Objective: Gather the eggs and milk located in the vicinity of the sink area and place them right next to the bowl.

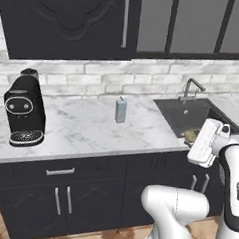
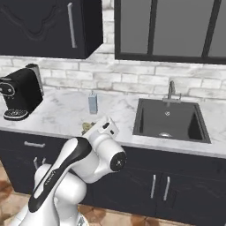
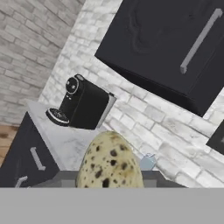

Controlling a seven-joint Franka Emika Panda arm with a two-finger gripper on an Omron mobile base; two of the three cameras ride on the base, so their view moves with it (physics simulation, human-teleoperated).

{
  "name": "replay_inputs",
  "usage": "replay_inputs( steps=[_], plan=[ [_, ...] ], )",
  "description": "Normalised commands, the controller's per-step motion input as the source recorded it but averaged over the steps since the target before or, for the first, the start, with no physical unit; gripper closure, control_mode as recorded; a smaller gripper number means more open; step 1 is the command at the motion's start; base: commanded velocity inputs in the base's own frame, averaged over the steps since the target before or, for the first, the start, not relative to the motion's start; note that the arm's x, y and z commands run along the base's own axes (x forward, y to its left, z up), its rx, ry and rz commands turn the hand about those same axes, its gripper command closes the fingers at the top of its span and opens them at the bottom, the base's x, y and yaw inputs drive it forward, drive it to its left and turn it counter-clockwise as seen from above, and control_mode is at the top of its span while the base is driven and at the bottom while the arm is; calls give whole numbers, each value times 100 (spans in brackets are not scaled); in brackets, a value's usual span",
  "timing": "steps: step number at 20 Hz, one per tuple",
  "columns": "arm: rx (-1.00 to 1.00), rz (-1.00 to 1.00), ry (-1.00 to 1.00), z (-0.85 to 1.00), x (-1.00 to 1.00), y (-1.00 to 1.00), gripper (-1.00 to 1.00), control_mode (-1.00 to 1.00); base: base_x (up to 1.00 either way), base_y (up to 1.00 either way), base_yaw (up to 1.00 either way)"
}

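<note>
hand view, tool (image 3: 109, 181) clamped on speckled egg (image 3: 109, 162), milk (image 1: 121, 110) upright beside sink (image 1: 192, 116)

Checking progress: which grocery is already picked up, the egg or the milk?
The speckled egg, clamped in the gripper; the milk stands free on the counter, left of the sink.

Bare marble counter (image 1: 81, 124) spans the middle of the left base view between the coffee machine (image 1: 24, 110) at far left and the milk (image 1: 121, 110) at centre (upright, alone). Right of it lies the sink (image 1: 192, 116); dark cabinets (image 1: 67, 18) overhang along the top.
</note>
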Motion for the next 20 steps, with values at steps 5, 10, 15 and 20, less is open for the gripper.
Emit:
replay_inputs(
  steps=[5,10,15,20],
  plan=[
    [0,0,0,0,0,0,100,100,0,-99,0],
    [0,0,0,0,0,0,100,100,0,-100,0],
    [0,0,0,0,0,0,100,100,0,-95,0],
    [0,0,0,0,0,0,100,100,0,-92,0]
  ],
)
